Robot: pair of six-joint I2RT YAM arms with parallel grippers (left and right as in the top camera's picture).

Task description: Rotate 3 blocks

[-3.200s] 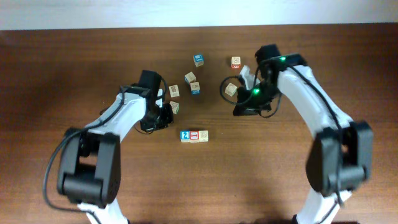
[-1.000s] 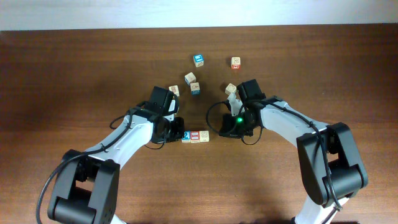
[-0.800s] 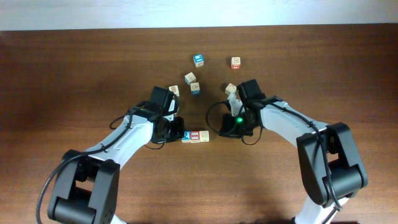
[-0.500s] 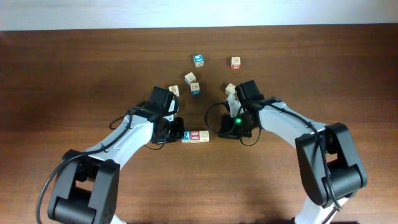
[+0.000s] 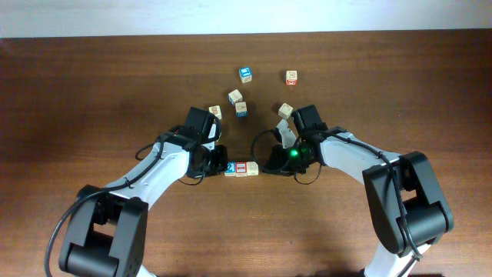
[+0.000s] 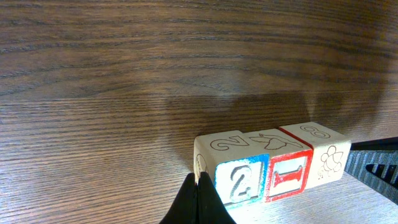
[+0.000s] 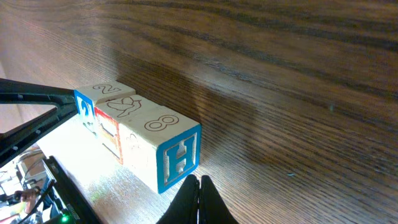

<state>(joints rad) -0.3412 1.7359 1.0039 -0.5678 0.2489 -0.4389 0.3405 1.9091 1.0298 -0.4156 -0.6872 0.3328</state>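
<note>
Three blocks lie in a tight row on the wooden table: a blue-framed one showing a 2 (image 5: 229,168) (image 6: 241,177), a red-framed one (image 5: 241,168) (image 6: 287,174) and a beige one (image 5: 251,167) (image 6: 326,163). My left gripper (image 5: 218,165) (image 6: 200,186) is shut, and its tip touches the blue block's left end. Shut too, my right gripper (image 5: 265,165) (image 7: 198,183) has its tip just beside the beige block's right end, a blue-framed H face (image 7: 179,155). Neither gripper holds anything.
Several loose cubes lie farther back: a blue one (image 5: 245,74), a red one (image 5: 291,77), and beige ones (image 5: 235,97) (image 5: 215,112) (image 5: 285,110). Both arms reach in low from the front corners toward the row.
My right gripper has slid left to the beige block's right end. The left gripper has moved to the blue block's left end, and the row of blocks has stayed put.
</note>
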